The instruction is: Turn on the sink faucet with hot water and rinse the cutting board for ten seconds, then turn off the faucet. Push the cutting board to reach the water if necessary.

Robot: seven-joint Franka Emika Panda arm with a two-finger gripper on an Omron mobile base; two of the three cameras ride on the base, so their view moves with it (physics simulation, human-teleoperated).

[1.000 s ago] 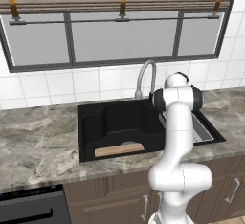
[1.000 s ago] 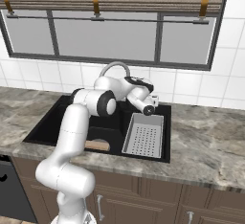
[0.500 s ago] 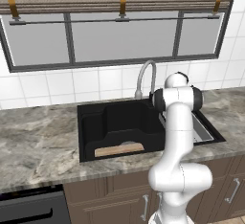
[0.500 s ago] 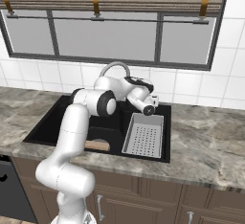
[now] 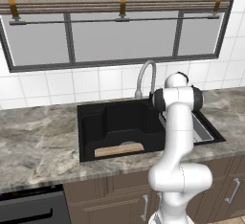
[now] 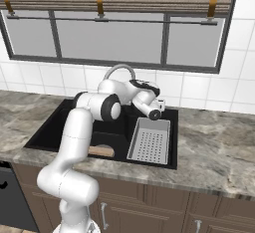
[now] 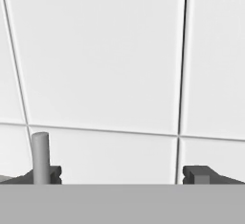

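Window (image 5: pixel 119 41) and counter (image 5: pixel 38 141) frame the left base view; our arm (image 5: pixel 178 137) hides the sink's (image 5: pixel 119 122) right side. Board (image 5: pixel 119 149) lies flat on the basin's near floor, tan, dry.

Right base view: gripper (image 6: pixel 160 103) reaches beside faucet (image 6: pixel 118 69), above drainboard (image 6: pixel 149 141).

Hand view: tips wide apart, holding nothing, facing tiles (image 7: pixel 105 55); grey handle (image 7: pixel 40 156) by one tip.

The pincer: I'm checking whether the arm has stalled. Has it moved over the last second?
No. In the right base view the pincer hangs open at the same spot, above the drainboard tray's far end and right of the faucet.
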